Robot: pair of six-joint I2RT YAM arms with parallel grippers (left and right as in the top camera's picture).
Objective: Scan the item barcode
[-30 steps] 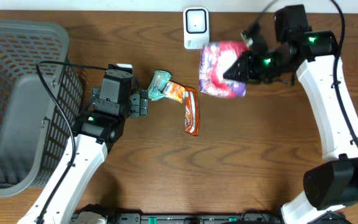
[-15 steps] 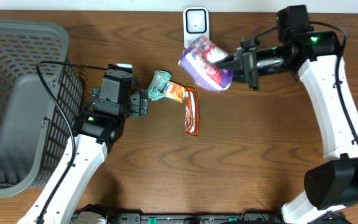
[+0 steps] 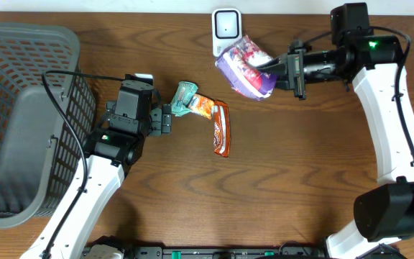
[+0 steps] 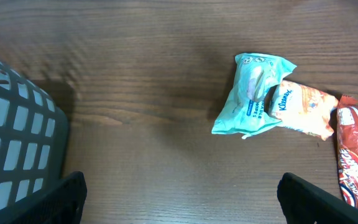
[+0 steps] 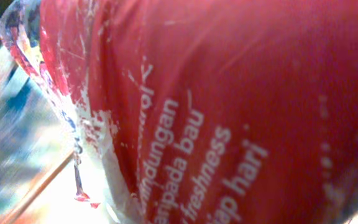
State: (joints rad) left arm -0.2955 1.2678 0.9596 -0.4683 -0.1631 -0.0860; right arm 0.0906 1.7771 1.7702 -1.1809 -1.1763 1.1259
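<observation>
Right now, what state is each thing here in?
Purple pack, held up by the right gripper near the scanner.
Right gripper, shut on purple pack.
Scanner, upright.
Teal pack, lying flat.
Orange pack, lying against teal pack.
Red wrapper, lying flat.
Left gripper, open, empty.
Basket, upright.

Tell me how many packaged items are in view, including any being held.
4. On the table: a teal packet, an orange Kleenex packet overlapping it, a red wrapper beside. The right gripper holds a purple pack by the scanner. The basket may hide more.
</observation>
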